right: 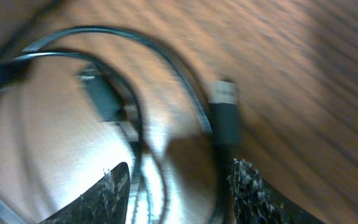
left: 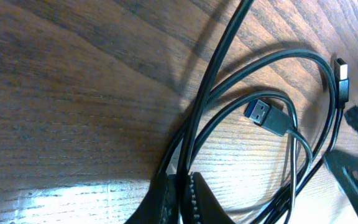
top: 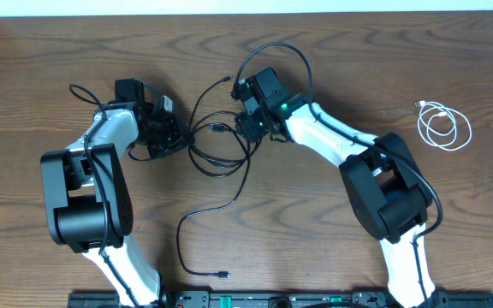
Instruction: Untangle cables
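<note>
**Black cables pinched in the left gripper, right gripper open over the tangle**

We see the left gripper's two fingers pressed together at the bottom of its wrist view, with several strands of the black cables running into the pinch between them. Just beyond the fingers, the strands fan out into overlapping loops on the wooden table. A USB plug with a blue insert lies flat inside those loops.

The right gripper's jaws stand clearly apart and clamp nothing. Its wrist view is blurred, but we can make out black strands curving across the table between and ahead of its fingers. A dark plug end lies near one finger.

From overhead, the two grippers face each other near the middle of the table, the left one at the left edge of the tangle and the right one at its right edge. The black cables lie in crossed loops between them. One strand trails down toward the near edge of the table.

The white cable lies coiled on its own at the far right, well apart from the tangle and both grippers.
</note>
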`<state>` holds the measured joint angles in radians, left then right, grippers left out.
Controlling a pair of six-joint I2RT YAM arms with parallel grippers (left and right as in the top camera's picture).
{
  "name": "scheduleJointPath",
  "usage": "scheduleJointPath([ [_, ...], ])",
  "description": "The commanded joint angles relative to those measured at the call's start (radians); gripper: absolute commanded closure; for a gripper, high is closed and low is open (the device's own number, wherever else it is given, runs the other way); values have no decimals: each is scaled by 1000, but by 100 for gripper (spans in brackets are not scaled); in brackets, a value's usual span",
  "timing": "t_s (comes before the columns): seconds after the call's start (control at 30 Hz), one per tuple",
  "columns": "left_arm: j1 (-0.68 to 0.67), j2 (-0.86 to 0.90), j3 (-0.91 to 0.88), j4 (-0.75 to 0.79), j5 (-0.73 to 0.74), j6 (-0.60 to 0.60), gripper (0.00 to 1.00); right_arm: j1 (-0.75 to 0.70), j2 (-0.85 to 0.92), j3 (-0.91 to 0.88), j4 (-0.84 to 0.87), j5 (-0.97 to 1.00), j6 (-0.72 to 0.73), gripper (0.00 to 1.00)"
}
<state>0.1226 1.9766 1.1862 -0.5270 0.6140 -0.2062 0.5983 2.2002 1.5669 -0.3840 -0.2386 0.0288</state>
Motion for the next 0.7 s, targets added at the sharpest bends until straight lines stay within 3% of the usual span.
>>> scheduleJointPath([
  [0.0,2,1,-4,-7,-20,1,92,2,-40,23,-12,-158,-65,52],
  [0.17,2,1,-4,-7,-20,1,92,5,-38,21,-32,-154,-128,56],
  [0.67,2,1,-4,-8,-20,1,92,14,19,7,-31,-54,-129,72],
])
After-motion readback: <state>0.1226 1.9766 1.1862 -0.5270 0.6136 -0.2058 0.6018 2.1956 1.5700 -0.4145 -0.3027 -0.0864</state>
